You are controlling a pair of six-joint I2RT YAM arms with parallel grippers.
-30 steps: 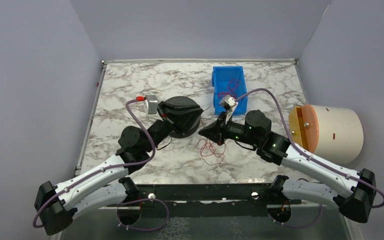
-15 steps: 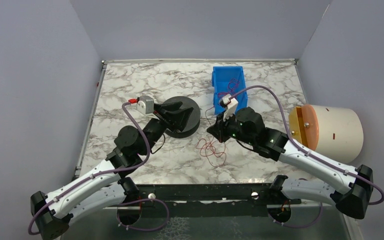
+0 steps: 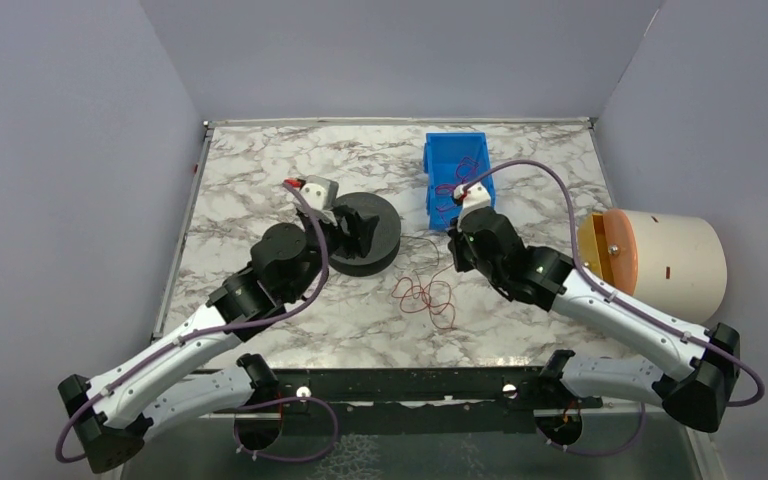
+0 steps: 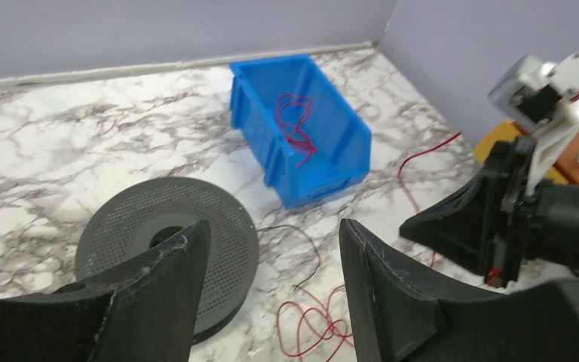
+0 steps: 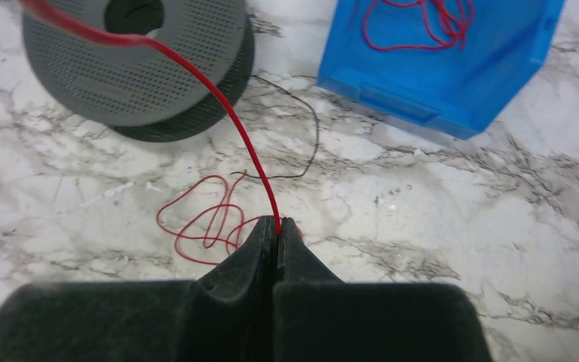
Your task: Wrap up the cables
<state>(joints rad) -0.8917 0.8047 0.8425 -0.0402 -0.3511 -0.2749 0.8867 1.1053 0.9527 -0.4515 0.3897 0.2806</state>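
Pinching a red cable [image 5: 230, 113] between its closed jaws, the right gripper [image 5: 277, 222] hangs well above the marbled tabletop [image 3: 260, 170], just in front of the blue bin [image 3: 430, 170]. From the jaws the strand rises and runs off past the grey perforated spool [image 5: 121, 68]. A loose tangle of red cable [image 3: 425, 295] lies on the tabletop between the spool and the right arm, and another red bunch [image 4: 294, 128] sits inside the bin. A thin black wire [image 5: 313, 128] curls beside the spool. The left gripper [image 4: 271, 230] hovers high near the spool, its jaws spread apart and holding nothing.
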